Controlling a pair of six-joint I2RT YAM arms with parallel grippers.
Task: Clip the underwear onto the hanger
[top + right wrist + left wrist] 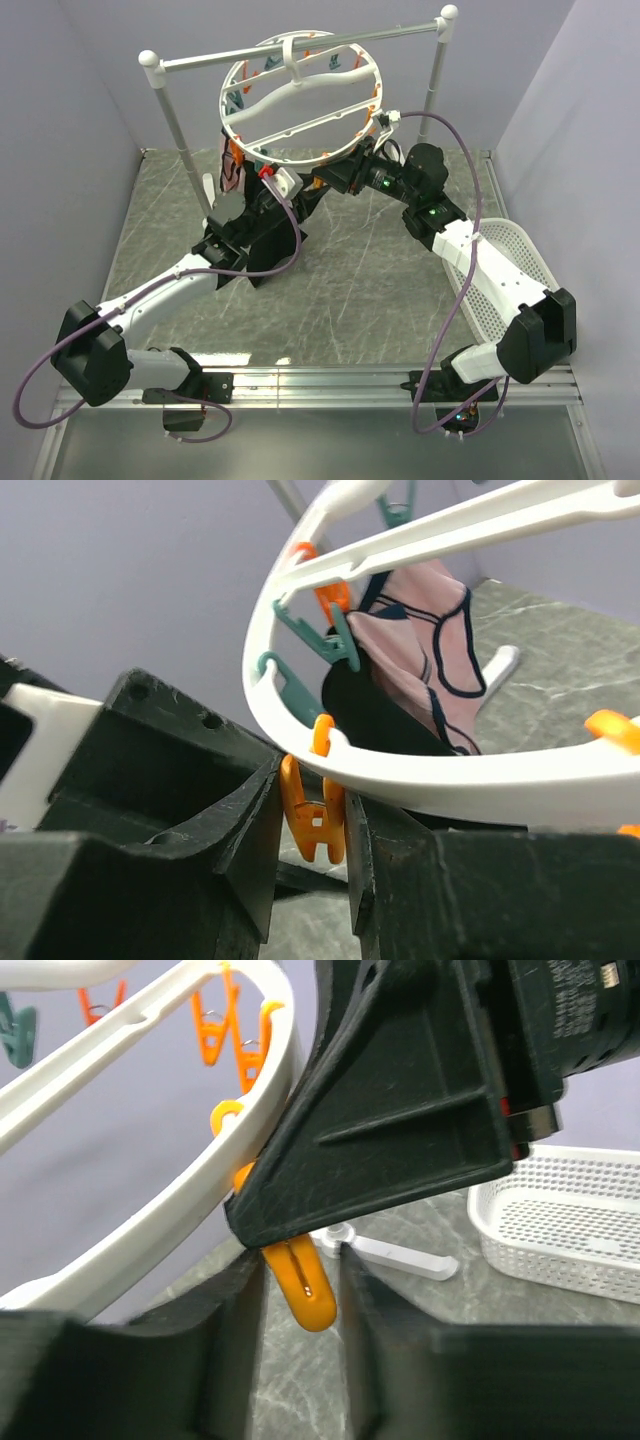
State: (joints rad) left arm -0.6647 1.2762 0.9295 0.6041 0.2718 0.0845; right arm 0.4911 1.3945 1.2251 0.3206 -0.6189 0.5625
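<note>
The white ring hanger (300,95) hangs tilted from the rail. My right gripper (312,820) is shut on an orange clothespin (315,825) at the ring's (420,775) lower rim, a finger pressing each side. In the top view the right gripper (327,180) meets the left gripper (298,190) there. My left gripper (302,1275) is partly open and closing, and the pin's rounded tip (300,1295) sits in the gap, with no fabric seen between the fingers. The black underwear (275,250) hangs behind the left gripper. It shows behind the ring (365,710) in the right wrist view.
A pink garment (420,650) hangs clipped on the ring beside teal pins (310,630). The white-and-silver rail stand (300,48) carries the hanger, and its foot (400,1252) lies on the table. A white mesh basket (510,270) stands at the right.
</note>
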